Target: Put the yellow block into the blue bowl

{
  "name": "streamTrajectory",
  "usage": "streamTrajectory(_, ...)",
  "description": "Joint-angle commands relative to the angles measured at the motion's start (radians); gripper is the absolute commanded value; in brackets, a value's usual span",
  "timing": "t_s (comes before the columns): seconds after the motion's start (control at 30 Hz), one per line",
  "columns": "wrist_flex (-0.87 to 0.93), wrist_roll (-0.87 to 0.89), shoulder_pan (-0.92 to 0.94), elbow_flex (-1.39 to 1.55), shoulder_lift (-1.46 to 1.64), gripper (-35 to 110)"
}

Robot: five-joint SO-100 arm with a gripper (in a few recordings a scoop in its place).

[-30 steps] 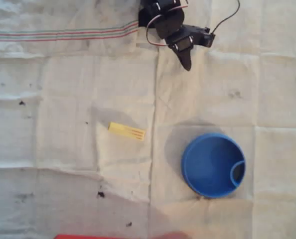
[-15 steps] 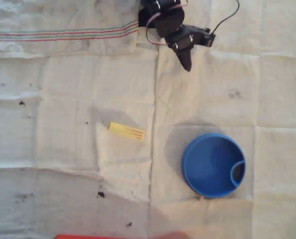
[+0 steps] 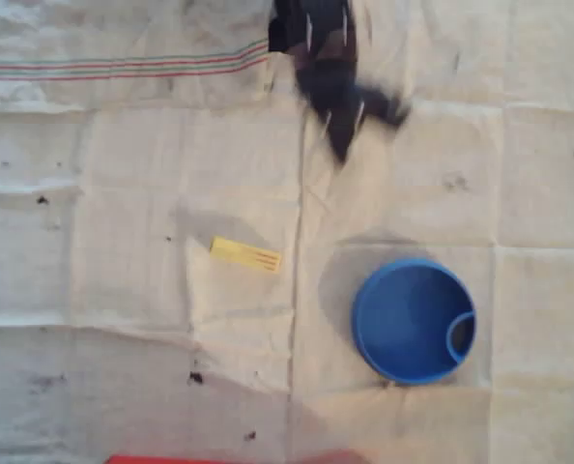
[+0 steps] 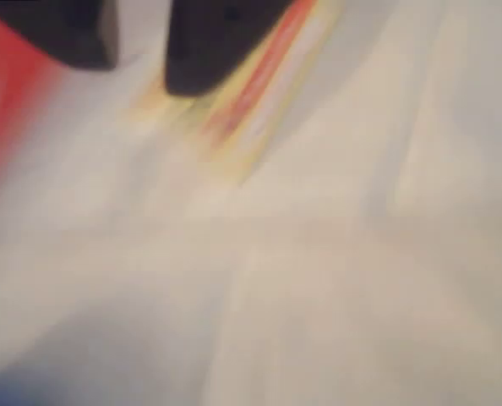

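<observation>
A creased white cloth (image 3: 123,367) covers the table, with thin coloured stripes (image 3: 123,66) running across it at about 11 o'clock of the overhead view. A few small dark specks lie on the cloth, and a red edge (image 3: 171,460) shows at 6 o'clock.

The block (image 3: 245,254) lies flat on the cloth a little left of the centre, its long side nearly level, dipping a little toward 4 o'clock. The bowl (image 3: 369,333) stands to the right of it, toward 4 o'clock of the view, apart from the block and with nothing inside; its small inner partition (image 3: 460,333) sits at the 3 o'clock side of the rim.

The arm comes in from 12 o'clock, and the gripper (image 3: 342,145) is a dark blur that points down toward 6 o'clock. It is well apart from the block and holds nothing. In the wrist view the gripper (image 4: 141,59) shows as two dark shapes at the top edge with a pale gap between them, but the smear is too strong, so I cannot tell if the jaws are spread or pressed together.

I judge that the step in hand is the reach toward the block, so the task is at its beginning. The next move calls for bringing the gripper toward 7 o'clock, over the block, with the jaws spread across its short side, and then going down to the cloth.
</observation>
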Motion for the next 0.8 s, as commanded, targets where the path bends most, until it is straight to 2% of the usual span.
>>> streamTrajectory(0.0,0.106,-0.005,0.1,-0.508,-0.295,1)
streamTrajectory(0.4,0.548,0.008,0.252,-1.353,-0.913,0)
streamTrajectory(0.77,0.744,0.008,0.307,-1.767,-1.238,1)
